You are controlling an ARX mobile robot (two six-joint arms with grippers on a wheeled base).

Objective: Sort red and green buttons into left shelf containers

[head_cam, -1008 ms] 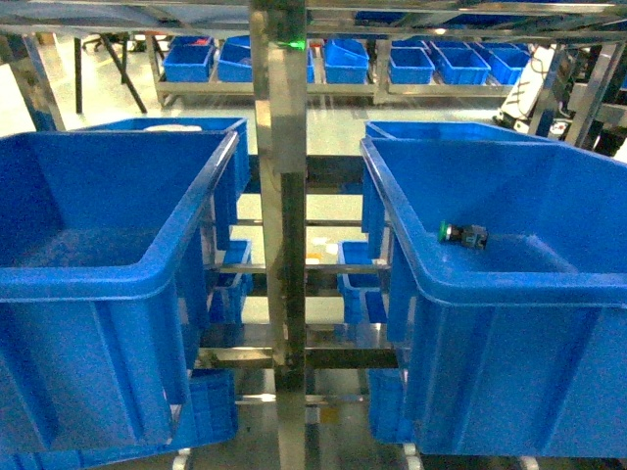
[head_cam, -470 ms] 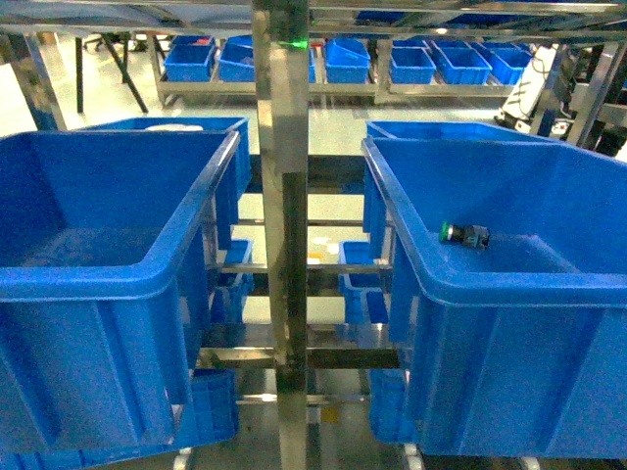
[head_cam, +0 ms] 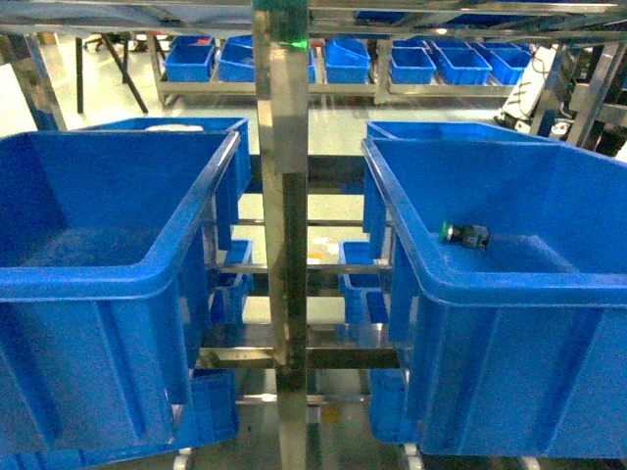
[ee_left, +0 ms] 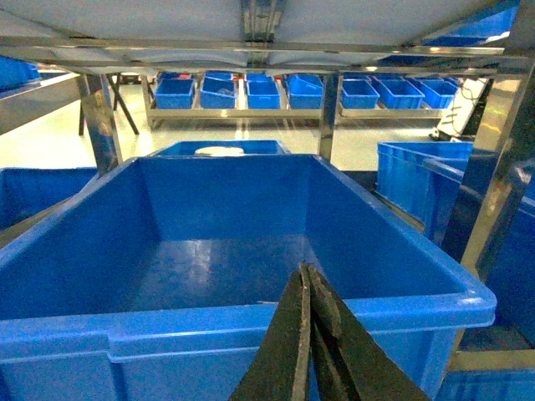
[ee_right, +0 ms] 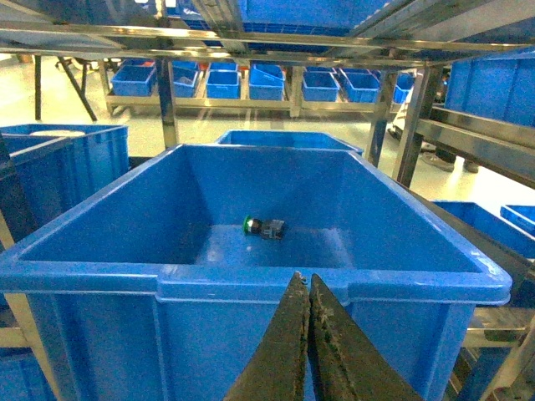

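A green button (head_cam: 462, 234) with a dark body lies on its side on the floor of the right large blue container (head_cam: 509, 286), also seen in the right wrist view as the green button (ee_right: 264, 227). The left large blue container (head_cam: 98, 279) holds nothing that I can see. The red button is out of view. My left gripper (ee_left: 306, 269) is shut and empty, just before the near rim of the left container (ee_left: 167, 322). My right gripper (ee_right: 303, 278) is shut and empty, in front of the near rim of the right container (ee_right: 125, 280). Neither gripper shows in the head view.
A steel shelf post (head_cam: 287, 196) stands between the two containers. More blue bins sit behind each one, the left with something white (ee_left: 219, 151) in it. Small blue trays (head_cam: 358, 284) lie lower down. A far rack holds several blue bins (head_cam: 343, 61).
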